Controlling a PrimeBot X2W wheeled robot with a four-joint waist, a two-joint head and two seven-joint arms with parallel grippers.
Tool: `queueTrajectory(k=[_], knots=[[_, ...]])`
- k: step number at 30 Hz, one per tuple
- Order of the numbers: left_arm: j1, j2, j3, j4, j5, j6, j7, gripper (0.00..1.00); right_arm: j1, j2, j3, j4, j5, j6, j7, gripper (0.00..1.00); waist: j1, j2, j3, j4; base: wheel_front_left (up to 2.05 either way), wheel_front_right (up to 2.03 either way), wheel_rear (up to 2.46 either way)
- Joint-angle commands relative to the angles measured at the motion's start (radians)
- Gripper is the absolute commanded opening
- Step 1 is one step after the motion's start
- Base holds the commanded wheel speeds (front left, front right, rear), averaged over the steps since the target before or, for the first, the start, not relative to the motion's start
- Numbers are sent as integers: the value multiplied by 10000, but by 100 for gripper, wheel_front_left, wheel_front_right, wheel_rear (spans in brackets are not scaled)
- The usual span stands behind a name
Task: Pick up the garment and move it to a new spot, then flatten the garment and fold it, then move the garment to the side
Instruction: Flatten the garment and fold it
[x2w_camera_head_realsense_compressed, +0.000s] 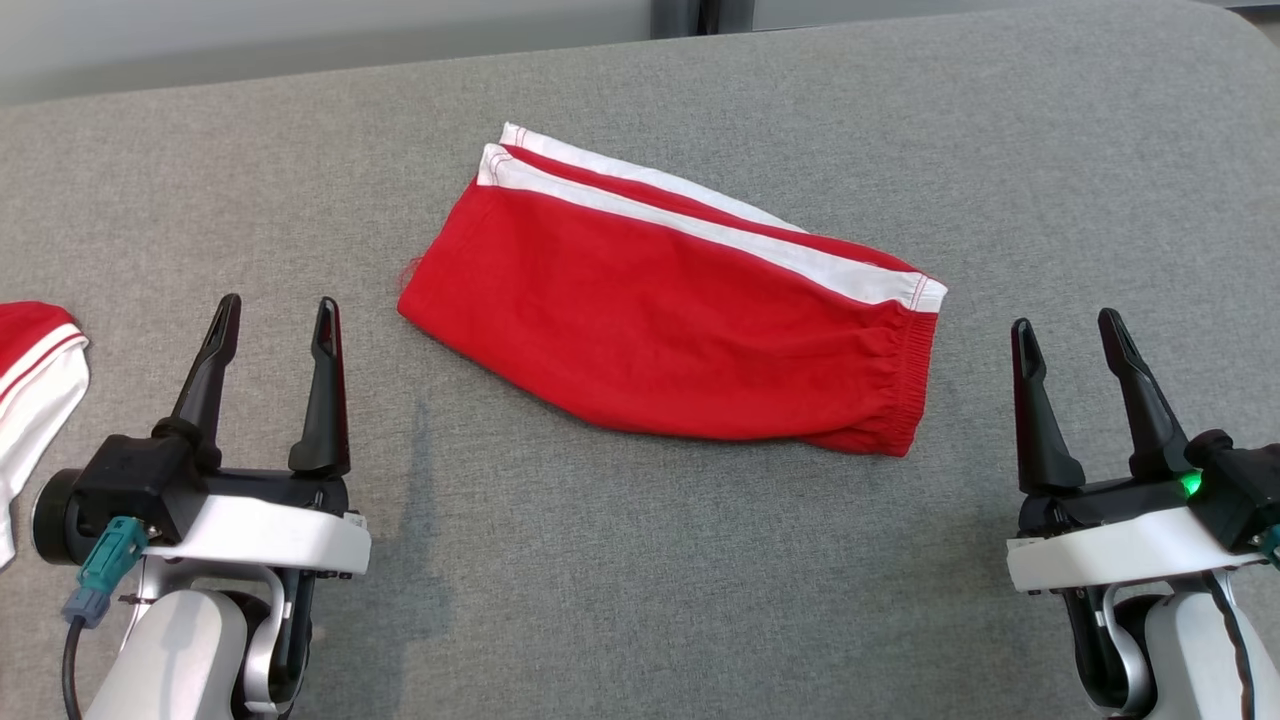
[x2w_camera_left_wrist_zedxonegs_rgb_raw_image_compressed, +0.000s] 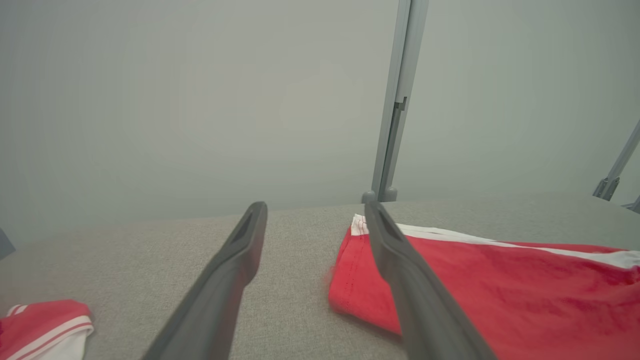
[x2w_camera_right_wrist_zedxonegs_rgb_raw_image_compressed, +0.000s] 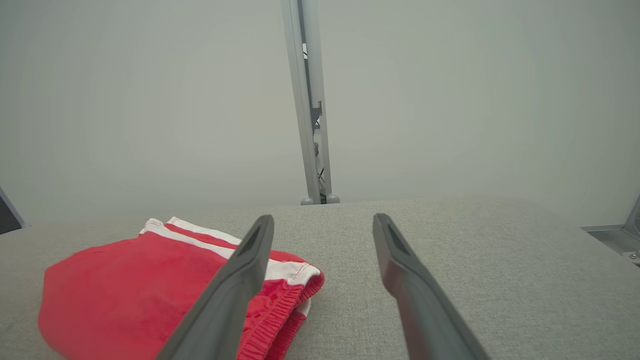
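grey woven table (x2w_camera_head_realsense_compressed: 640, 560); folded red garment (x2w_camera_head_realsense_compressed: 640, 320), white stripes, ribbed waistband.

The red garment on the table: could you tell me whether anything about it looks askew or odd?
The red garment lies slanted on the table, its white-striped edges stepped rather than aligned. Nothing else stands out.

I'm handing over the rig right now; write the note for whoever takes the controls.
Left gripper: open, empty, clear of the cloth.
Right gripper: open, empty, also clear.
Red shorts: lying flat in the middle of the grey table, apparently already folded in half.
Another red-and-white garment lies at the table's left edge.
Left to do: probably only moving the shorts aside.
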Motion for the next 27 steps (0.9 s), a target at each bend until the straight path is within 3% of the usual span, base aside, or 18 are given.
queueTrajectory(k=[1,6,17,27], knots=[[-51,53,22,19,-14,-23,-3,100,62,-26,1,-37,71,1,-25,100,0,-1,-1,-6,0,0,0],[-641,22,-176,228,-256,-404,266,100,7,-26,18,-124,204,1,4,100,0,-1,180,-38,0,0,0],[-3377,69,-1035,3662,-1209,-2340,2481,100,-428,-28,427,50,580,1,-95,100,0,-1,784,-673,0,0,0],[-4553,145,-1324,6591,-1783,-2916,3198,100,-544,-28,616,321,891,1,-170,100,0,-1,1041,-1135,0,0,0]])
